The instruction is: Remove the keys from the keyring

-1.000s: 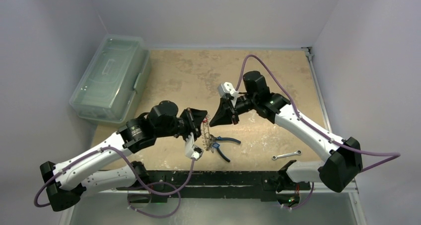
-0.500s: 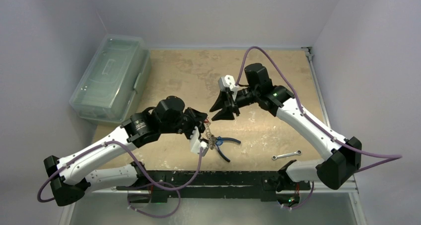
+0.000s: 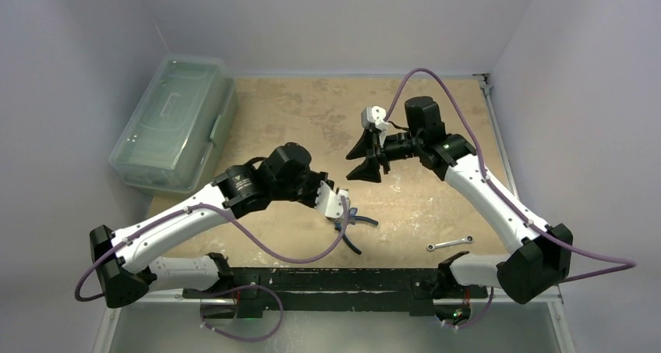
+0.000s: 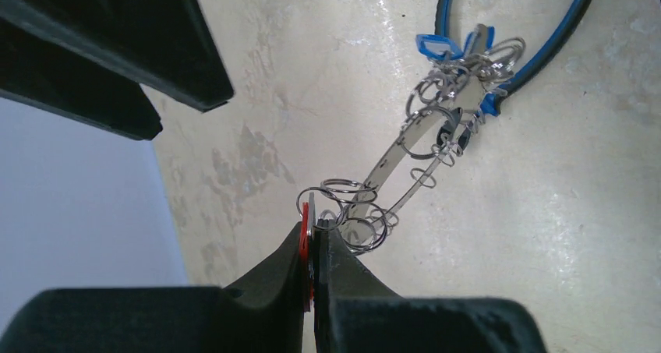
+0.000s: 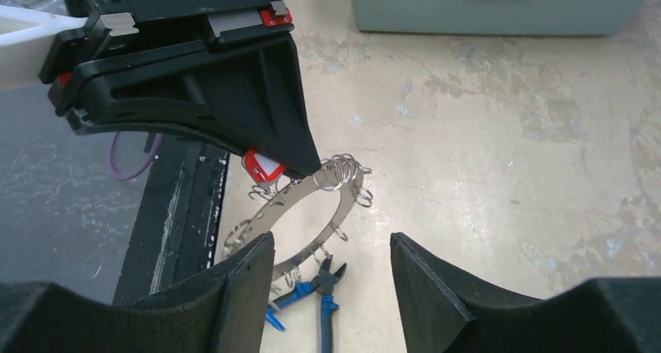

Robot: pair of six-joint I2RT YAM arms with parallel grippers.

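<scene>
The keyring [image 5: 343, 212] is a flat silver hoop strung with small wire loops. It hangs tilted from my left gripper [image 4: 316, 227], its lower end in the air above the blue-handled pliers [image 4: 546, 45]. That gripper is shut on a red-tagged key [image 5: 261, 168] at the hoop's upper edge. Blue-tagged keys [image 4: 433, 46] hang bunched at the low end above the pliers' head. My right gripper [image 5: 331, 240] is open with nothing between its fingers. It stands apart from the hoop, up and to the right [image 3: 363, 166], pointing toward it.
A silver wrench [image 3: 449, 244] lies near the table's front edge on the right. A translucent lidded box [image 3: 173, 123] sits at the back left. The black base rail [image 3: 327, 279] runs along the near edge, close in front of the pliers [image 3: 357, 225].
My right gripper has opened and pulled back up and to the right. My left arm has moved lower, carrying the hoop down over the pliers.
</scene>
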